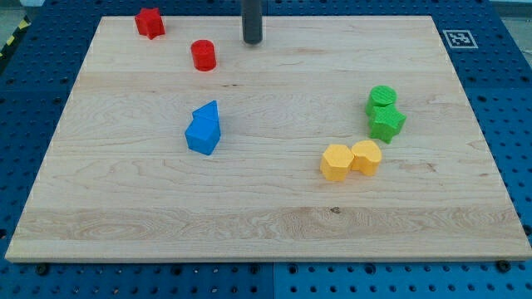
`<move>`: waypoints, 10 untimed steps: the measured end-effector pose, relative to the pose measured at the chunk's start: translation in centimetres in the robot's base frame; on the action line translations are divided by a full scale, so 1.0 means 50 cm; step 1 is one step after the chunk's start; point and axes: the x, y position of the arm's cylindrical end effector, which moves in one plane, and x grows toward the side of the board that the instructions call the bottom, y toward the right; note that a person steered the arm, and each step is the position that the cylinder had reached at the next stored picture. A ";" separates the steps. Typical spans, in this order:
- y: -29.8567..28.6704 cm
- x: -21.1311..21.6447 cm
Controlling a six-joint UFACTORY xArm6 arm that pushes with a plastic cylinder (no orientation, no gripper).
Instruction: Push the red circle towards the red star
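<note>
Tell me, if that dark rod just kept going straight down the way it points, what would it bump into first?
Only the wooden board: my tip seems already on it. The red circle sits apart, toward the view's left.

Red circle (pixel 203 56): short upright cylinder, flat face up, on the bench near the view's top, left of centre. Red star (pixel 150 22): lies flat near top-left corner, up-left of circle, well apart.

Worktop (pixel 266 208): pale wood w/ visible grain, smooth, matt. Blocks, e.g. red circle (pixel 203 55) and red star (pixel 150 22): look like matt plastic. Rod (pixel 252 21): dark, matt. Surround (pixel 511 108): blue perforated panel.
</note>
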 end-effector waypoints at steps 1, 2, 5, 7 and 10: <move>0.000 0.108; -0.001 0.150; -0.074 0.067; -0.100 0.119; -0.213 0.020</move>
